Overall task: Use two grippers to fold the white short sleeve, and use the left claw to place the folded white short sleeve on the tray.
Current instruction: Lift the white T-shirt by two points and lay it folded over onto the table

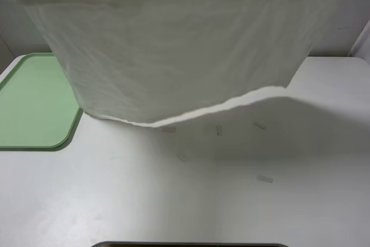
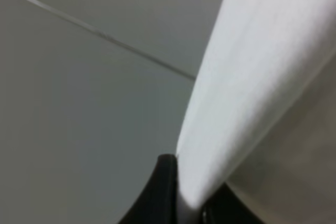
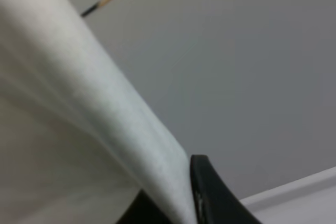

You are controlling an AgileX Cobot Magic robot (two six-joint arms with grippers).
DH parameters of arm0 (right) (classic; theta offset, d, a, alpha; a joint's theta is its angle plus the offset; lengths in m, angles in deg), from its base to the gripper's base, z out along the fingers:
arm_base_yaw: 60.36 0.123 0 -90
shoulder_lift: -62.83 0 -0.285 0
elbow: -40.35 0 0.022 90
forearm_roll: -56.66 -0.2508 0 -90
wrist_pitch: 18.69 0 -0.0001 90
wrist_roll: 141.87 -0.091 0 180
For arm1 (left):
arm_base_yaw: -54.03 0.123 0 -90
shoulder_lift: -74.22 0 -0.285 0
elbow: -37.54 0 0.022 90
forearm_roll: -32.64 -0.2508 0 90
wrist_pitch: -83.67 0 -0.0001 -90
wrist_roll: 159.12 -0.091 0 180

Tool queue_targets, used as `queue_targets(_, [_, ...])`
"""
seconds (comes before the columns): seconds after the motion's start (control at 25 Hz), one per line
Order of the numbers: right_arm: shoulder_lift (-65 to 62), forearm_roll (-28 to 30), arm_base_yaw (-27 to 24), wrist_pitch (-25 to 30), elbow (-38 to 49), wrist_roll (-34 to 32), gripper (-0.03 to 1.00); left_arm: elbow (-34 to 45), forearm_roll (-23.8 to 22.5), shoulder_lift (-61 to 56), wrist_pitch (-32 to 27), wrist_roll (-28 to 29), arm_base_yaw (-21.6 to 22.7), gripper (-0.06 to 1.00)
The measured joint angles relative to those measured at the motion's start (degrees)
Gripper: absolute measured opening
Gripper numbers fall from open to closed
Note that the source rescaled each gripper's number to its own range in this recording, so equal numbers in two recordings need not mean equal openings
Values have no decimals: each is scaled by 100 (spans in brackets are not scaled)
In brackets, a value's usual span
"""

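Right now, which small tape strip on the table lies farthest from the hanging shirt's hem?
The lone strip lowest in the exterior view; the other strips sit close under the hem of the white short sleeve.

I judge this place, seen from my remote station, to be a robotics lab or test cell rather than a home, shop or kitchen. Grounds from the high camera: a bare white table [image 1: 173,206] serves as the work surface, short white tape strips [image 1: 265,179] are stuck flat on it at scattered spots, and a plain pale green tray [image 1: 34,102] sits at its left edge. Grounds from my two wrist cameras: both look onto plain, flat grey wall panels [image 2: 79,119], unmarked except for a thin straight seam [image 2: 105,36].
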Motion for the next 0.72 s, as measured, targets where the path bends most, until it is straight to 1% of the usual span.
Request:
queue_targets(0.12, [-578,505,634,214,0,19,2,0,-15,-623,-43,-137,-476,0])
queue_targets(0.28, [-1075,1236,1449,705,0,245,2,0,-10,-1164,-57,-138,-736,0])
queue_targets(0.36, [-1094,1553,1659,962,0,312,2,0,16,-1415,-41,54,-776,0])
queue_targets(0.44, [-963,1711,1681,1163,0,354,2,0,39,-1451,-74,182,-783,0])
queue_targets(0.52, [-670,1724,1556,1244,0,365,2,0,73,-1051,-590,280,-795,0])
queue_targets(0.6, [-281,1588,1256,1235,0,365,2,0,55,-581,-904,280,-790,0])
queue_targets(0.64, [-40,1433,1002,1162,0,340,2,0,33,-324,-993,280,-757,0])
queue_targets(0.72, [182,1265,792,1080,0,298,2,0,26,319,-1093,280,-610,0])
